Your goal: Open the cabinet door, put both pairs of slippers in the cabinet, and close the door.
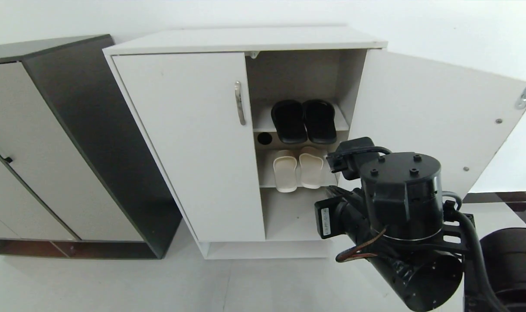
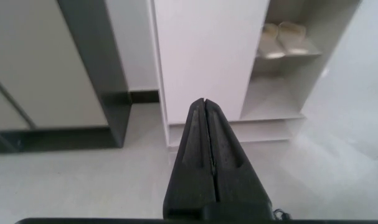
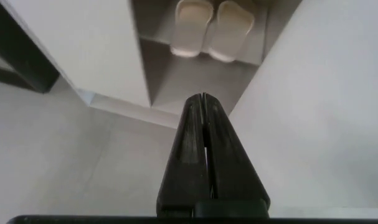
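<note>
Matt white laminate cabinet [image 1: 189, 143], shiny metal handle [image 1: 240, 103], smooth black slippers [image 1: 289, 122], matt cream slippers [image 1: 285, 170]

Bright, even, diffuse light in all three views, with no hard-edged shadows anywhere. In the head view the white cabinet [image 1: 180, 143] nearly merges with the pale wall [image 1: 462, 26] behind it. Its open compartment sits in grey shade: the black slippers [image 1: 304, 121] lose surface detail there, while the cream slippers [image 1: 297, 169] stay readable. A faint, soft shadow lies on the floor [image 1: 115, 281] at the cabinet's foot. Wide-lens distortion — cabinet sides lean outward. There is a dull sheen on the right arm [image 1: 401, 173]. In the right wrist view the open door washes out near white, and the right pincer [image 3: 205, 98] shows almost as a silhouette.
</note>
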